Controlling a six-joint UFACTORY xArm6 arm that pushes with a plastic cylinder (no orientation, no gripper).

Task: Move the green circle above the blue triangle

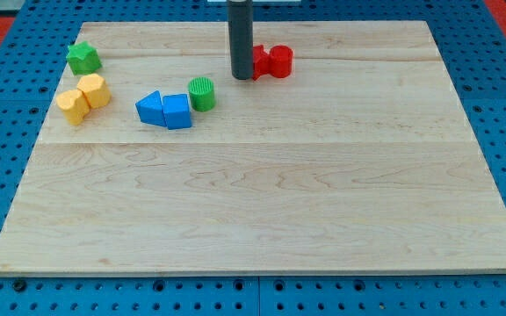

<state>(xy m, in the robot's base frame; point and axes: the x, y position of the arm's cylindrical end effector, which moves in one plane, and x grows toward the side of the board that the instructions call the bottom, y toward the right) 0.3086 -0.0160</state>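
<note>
We see my tip [241, 76] touching the red block [271, 61], right of the green circle [201, 93], which sits beside the blue triangle [164, 110] (upper left); we carry no gripper, no readable writing

Pale wood board [262, 202], smooth w/ grain lines. Matt plastic-looking green circle [201, 93], ridged top. Dull dark rod [240, 39].

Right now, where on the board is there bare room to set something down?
The whole lower half, below the blue triangle, and the right side past the red block are bare. The upper left is crowded; my tip touches the red block.
</note>
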